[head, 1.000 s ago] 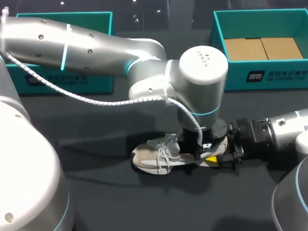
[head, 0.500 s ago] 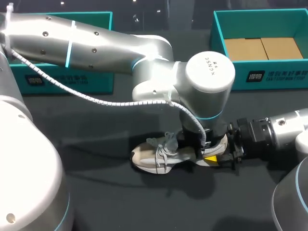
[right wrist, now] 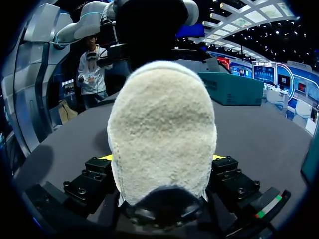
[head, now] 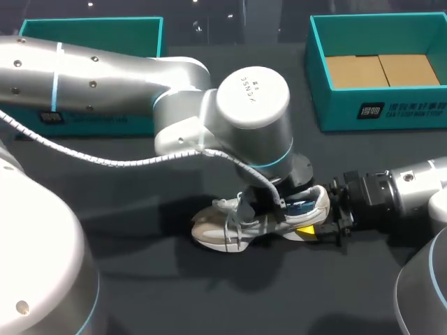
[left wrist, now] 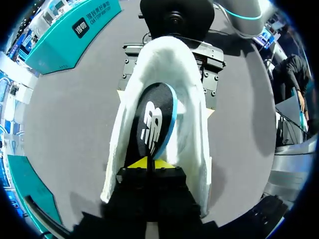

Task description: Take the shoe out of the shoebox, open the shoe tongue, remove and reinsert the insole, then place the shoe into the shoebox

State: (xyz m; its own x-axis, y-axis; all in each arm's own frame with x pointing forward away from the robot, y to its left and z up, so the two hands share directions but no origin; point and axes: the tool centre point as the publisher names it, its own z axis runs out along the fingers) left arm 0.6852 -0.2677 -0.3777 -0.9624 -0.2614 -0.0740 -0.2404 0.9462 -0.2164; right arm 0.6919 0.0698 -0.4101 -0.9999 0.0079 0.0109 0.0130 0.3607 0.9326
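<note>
Pinching the shoe's insole, left hand hides beneath its arm.

A dark grey, matte bench spreads across the whole head view, its surface plain and even, with soft shadows pooled near the middle. At about ten o'clock on it, close to the far edge, stands a teal rectangular cardboard box. Its top is open and its inner walls are the same teal. The long front wall carries black print, and most of that wall is hidden from view.
</note>
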